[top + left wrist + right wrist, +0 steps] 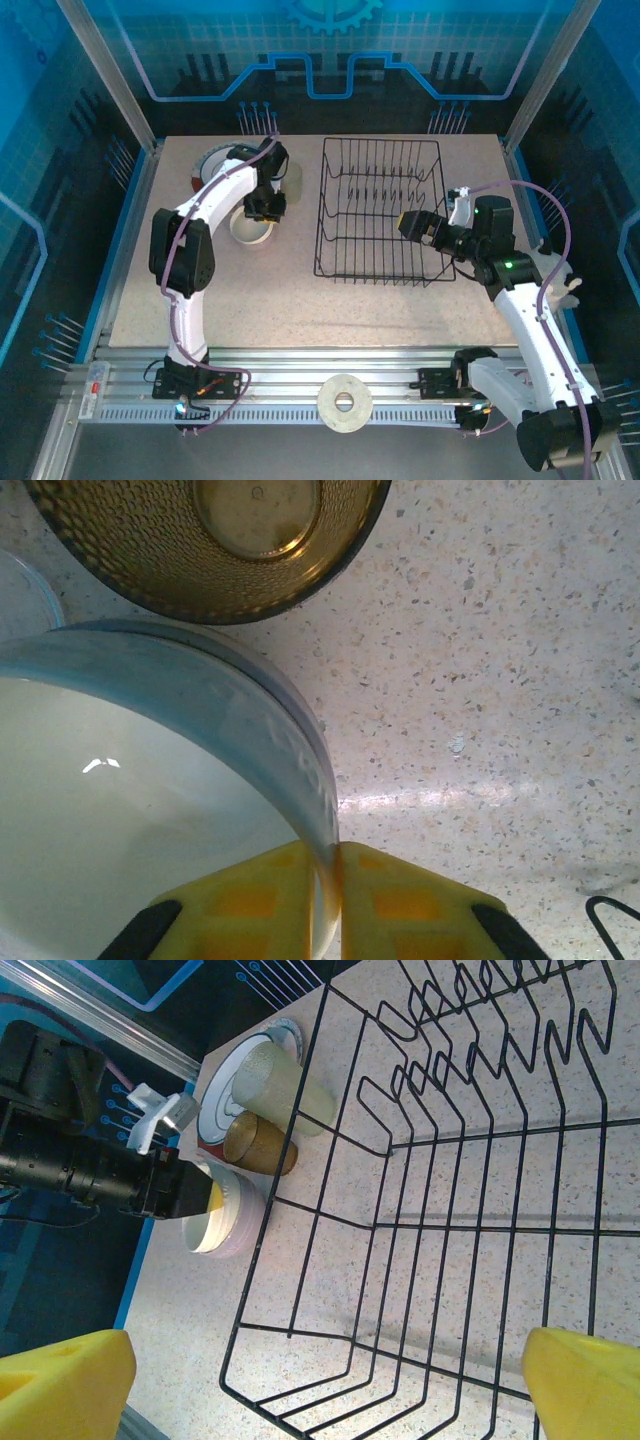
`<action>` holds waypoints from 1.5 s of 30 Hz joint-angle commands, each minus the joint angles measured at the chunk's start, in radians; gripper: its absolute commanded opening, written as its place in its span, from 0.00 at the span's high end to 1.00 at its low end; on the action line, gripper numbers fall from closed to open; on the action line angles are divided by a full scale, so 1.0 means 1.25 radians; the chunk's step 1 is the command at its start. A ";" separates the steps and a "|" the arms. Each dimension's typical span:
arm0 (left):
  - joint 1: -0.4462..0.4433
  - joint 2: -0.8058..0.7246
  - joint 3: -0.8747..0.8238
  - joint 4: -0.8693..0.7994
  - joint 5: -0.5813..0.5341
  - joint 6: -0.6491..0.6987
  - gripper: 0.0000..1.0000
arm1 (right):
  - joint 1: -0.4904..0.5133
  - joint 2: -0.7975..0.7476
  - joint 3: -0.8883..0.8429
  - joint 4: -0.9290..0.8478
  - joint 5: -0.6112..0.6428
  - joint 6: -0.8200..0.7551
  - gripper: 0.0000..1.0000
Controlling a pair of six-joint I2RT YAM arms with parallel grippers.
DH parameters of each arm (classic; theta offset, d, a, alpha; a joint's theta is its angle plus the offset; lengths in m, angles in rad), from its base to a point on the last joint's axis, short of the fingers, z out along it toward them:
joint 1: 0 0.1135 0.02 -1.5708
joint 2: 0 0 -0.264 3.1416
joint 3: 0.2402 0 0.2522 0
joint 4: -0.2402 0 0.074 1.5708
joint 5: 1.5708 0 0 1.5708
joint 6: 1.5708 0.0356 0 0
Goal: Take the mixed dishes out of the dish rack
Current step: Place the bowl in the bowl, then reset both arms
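Farthest left of the dish rack lies the red-rimmed plate. The pale yellow-green cup stands at its edge, on it or just beside it, I cannot tell which. The amber cup stands next to that, closer to the rack's near-left corner.

My left claw is just beside the amber cup. It is pinched on the rim of the cream cup, one yellow pad inside and one outside. From above, the cup looks to sit low on the table, left of the rack and apart from its wire. I cannot tell whether its base has touched down.

I judge the step in hand is setting this cup down. To do it well, I should:
- Lower it level and straight, without swinging toward the amber cup.
- Let go only once the base is fully seated.
- Spread the pads just enough to free the rim, then lift straight up so the inner pad does not hook the wall and tip the cup.

I see no dish left between the rack's tines, so the unloading looks nearly finished. My right claw hangs at the rack's right side, pointing in over the wires. Its fingers are spread wide and hold nothing.
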State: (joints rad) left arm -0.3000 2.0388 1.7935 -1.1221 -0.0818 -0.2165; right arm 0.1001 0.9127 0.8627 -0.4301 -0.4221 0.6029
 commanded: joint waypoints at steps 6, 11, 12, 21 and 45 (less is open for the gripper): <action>-0.009 0.023 0.011 -0.010 -0.005 -0.018 0.87 | 0.015 -0.011 -0.001 -0.016 0.010 0.004 0.00; -0.010 -0.008 0.017 -0.005 0.013 -0.019 0.68 | 0.014 -0.011 0.002 -0.018 0.012 -0.002 0.00; -0.011 -0.019 0.018 0.000 0.018 -0.018 0.62 | 0.015 -0.013 0.003 -0.020 0.012 -0.006 0.00; -0.010 -0.239 -0.009 0.120 0.169 -0.001 0.24 | 0.014 -0.036 0.067 -0.076 0.063 -0.060 0.00; 0.055 -0.964 -0.926 0.857 -0.252 0.070 0.01 | -0.143 -0.121 -0.129 0.130 0.343 -0.169 0.00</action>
State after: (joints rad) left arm -0.2611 0.8124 0.7197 -0.2443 -0.3233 -0.1802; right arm -0.0402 0.7609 0.7506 -0.3897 0.0372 0.4198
